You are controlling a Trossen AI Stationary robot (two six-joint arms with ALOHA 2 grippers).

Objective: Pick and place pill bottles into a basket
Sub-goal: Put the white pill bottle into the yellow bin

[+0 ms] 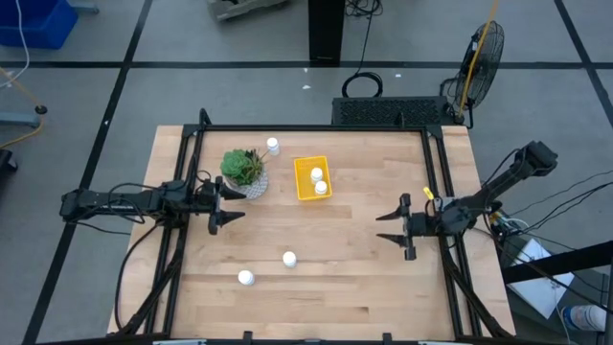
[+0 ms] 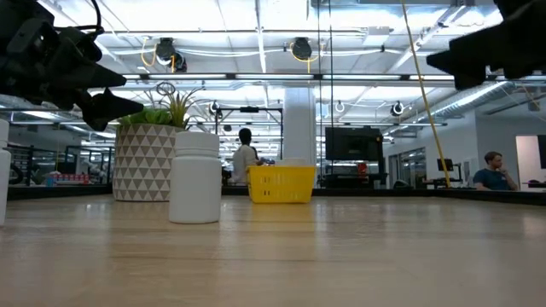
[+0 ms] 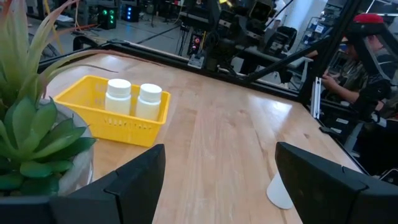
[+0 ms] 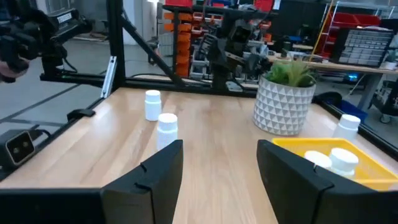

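The yellow basket stands at the table's far middle with two white pill bottles upright inside. Two more bottles stand on the near part of the table, and a third stands beyond the plant. My left gripper hangs open at the table's left, beside the plant, holding nothing. My right gripper hovers open over the table's right side, pointing level toward the left, with nothing between its fingers.
A green succulent in a patterned pot stands just left of the basket, close to my left gripper. A black frame runs along the table's far edge and sides. Bare wood lies between the two grippers. People are in the room beyond the table.
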